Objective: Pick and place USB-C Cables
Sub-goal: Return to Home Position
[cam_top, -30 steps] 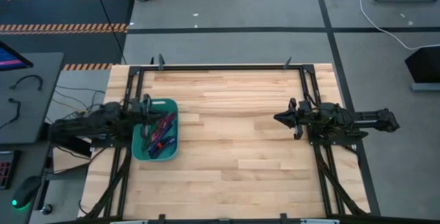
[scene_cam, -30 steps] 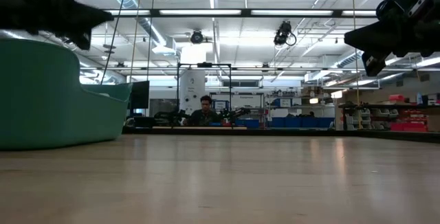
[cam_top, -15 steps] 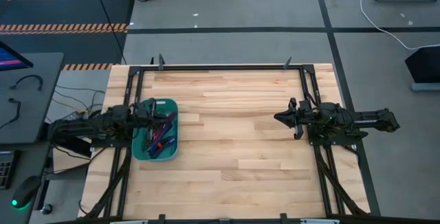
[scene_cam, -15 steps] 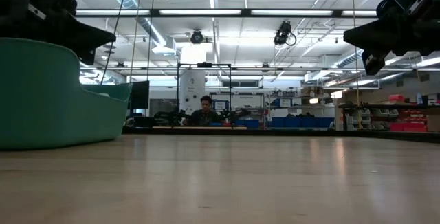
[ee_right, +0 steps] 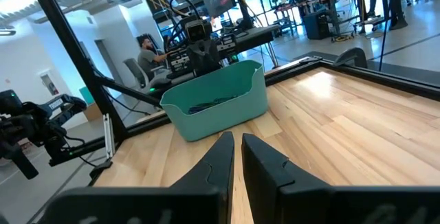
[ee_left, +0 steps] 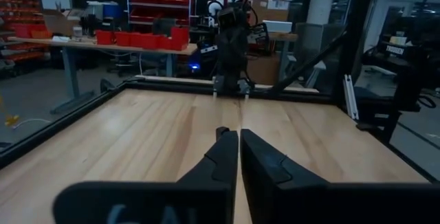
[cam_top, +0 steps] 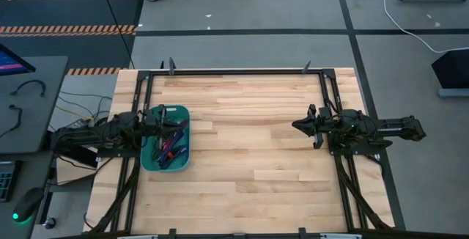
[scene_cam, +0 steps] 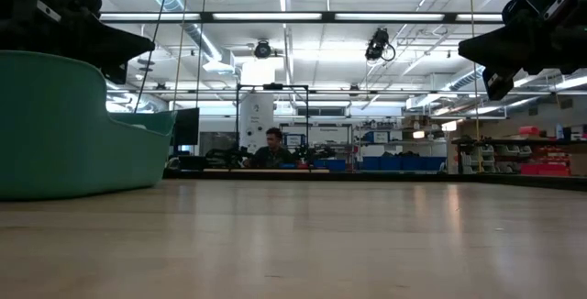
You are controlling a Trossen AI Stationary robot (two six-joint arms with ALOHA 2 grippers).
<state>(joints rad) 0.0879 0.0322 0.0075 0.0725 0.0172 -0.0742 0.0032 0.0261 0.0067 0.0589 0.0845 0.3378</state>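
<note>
A rectangular teal tray (cam_top: 183, 158) stands near the table's left edge, and several coiled USB-C cables (cam_top: 170, 145) in red, blue and purple lie inside it. The right wrist view shows the tray (ee_right: 227, 107) from across the table, and the low view shows its wall (scene_cam: 64, 125). My left gripper (cam_top: 162, 116) hovers shut and empty over the tray's far-right part, seen above its rim in the low view (scene_cam: 138, 47). Its fingers (ee_left: 238, 141) point level toward the right arm. My right gripper (cam_top: 296, 126) waits shut above the table's right half, pointing at the tray (ee_right: 237, 143).
Bare wooden tabletop (cam_top: 249, 151) stretches between the tray and the right arm. A black frame rail (cam_top: 242, 71) runs along the table's far edge and sides. A person (scene_cam: 273, 148) sits at a desk far behind the table.
My left arm has stretched out lower and its gripper has shifted a little toward the table's right, over the tray; it has kept still for the last half second. The tray and cables have not moved.
</note>
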